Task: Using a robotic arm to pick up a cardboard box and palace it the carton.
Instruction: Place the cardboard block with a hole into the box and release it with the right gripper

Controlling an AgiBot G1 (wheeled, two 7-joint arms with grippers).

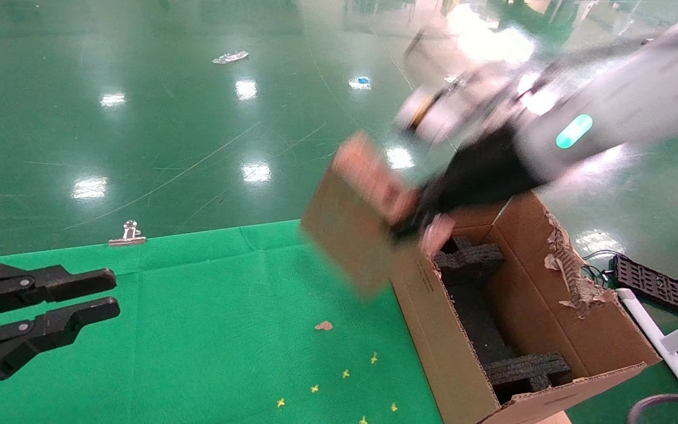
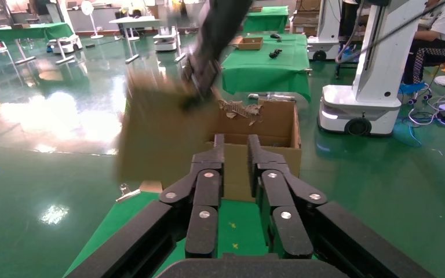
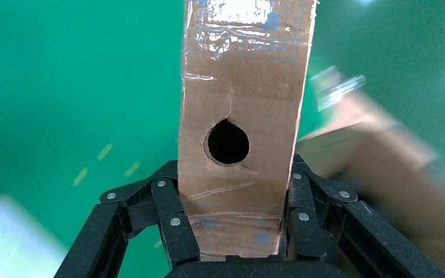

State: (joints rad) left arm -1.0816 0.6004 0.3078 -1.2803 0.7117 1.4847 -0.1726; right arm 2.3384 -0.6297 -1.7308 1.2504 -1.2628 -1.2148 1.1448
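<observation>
My left gripper [image 1: 112, 294] parked high over green cloth [image 1: 198, 330], fingers slightly apart, holding nothing. My right gripper [image 3: 234, 208] clamped on cardboard box [image 3: 243, 104], pads on both broad faces, holed narrow side facing wrist. Box airborne at near wall of carton [image 1: 433, 318], hanging outside it. Judged light, stiff; taped skin looks slippery, so grip broad faces firmly.

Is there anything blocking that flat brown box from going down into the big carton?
Partly. The right gripper holds the cardboard box in the air over the carton's near rim. The top is open, but black foam inserts fill part of the inside.
</observation>
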